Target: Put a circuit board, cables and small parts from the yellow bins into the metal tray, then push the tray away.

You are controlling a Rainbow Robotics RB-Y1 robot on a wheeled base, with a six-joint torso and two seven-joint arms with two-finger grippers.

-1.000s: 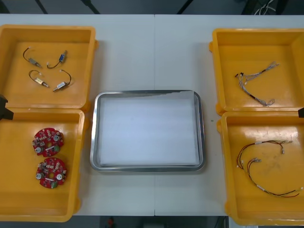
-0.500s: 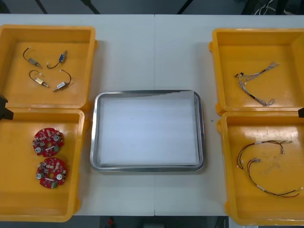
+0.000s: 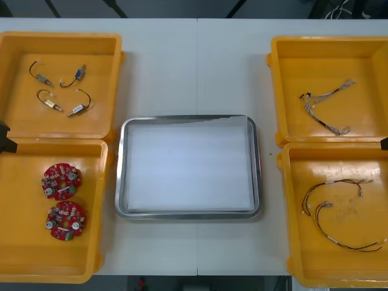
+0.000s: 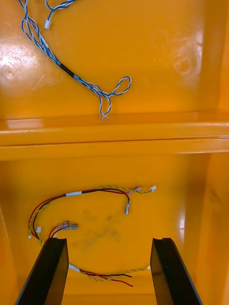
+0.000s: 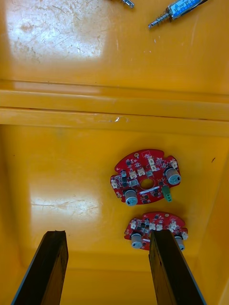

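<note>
Both tools hang wide and empty: the left gripper [image 5: 107, 234] above the two round red circuit boards [image 5: 138, 172], the right gripper [image 4: 109, 240] above the red and yellow cables [image 4: 74, 193]. With the metal tray [image 3: 119, 182] as the dial's centre in the front view, the boards lie at 8 o'clock, the small metal parts [image 3: 77, 111] at 10, the twisted blue and white cables [image 4: 67, 71] at 2, the red and yellow ones at 4, all in their yellow bins [image 3: 18, 242]. The tray's white inside is bare, so I judge nothing done: every pick and the push are left to do
</note>
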